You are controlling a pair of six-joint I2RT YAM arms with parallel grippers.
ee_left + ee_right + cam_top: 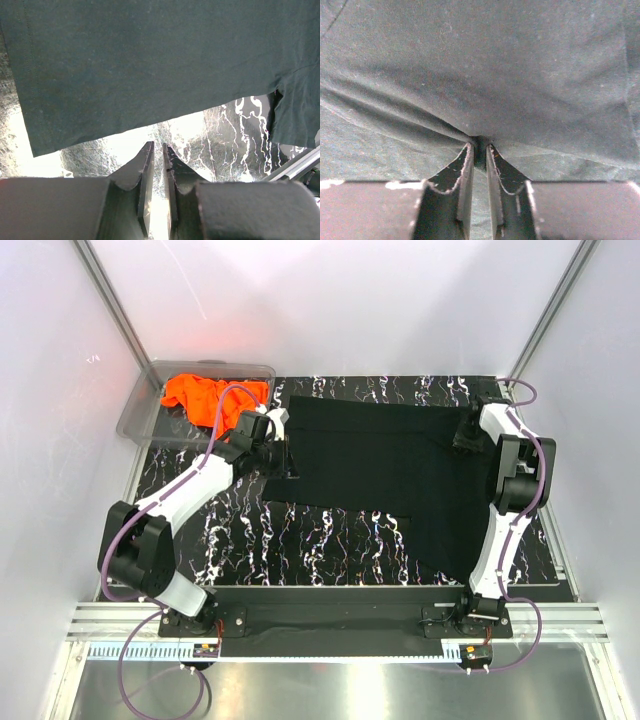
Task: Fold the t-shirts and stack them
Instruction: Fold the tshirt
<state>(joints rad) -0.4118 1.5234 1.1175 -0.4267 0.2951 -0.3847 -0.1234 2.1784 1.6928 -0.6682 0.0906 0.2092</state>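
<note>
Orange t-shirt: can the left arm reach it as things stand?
Probably yes. The orange t-shirt lies in the clear bin, close beside the left gripper, which holds nothing, and nothing stands between them in the top view.

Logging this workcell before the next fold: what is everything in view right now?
table: one, black with white marbling, under it all.
bin: one, clear plastic, far left corner of the table.
orange t-shirt: one, bright orange, bunched in the bin.
black t-shirt: one, black, spread across the middle of the table.
left arm: one, white and black, reaching to the black shirt's left edge.
right arm: one, white and black, at the shirt's far right corner.
left fingers: two, dark, close together, nothing between them.
right fingers: two, dark, pinching a fold of the black fabric.
</note>
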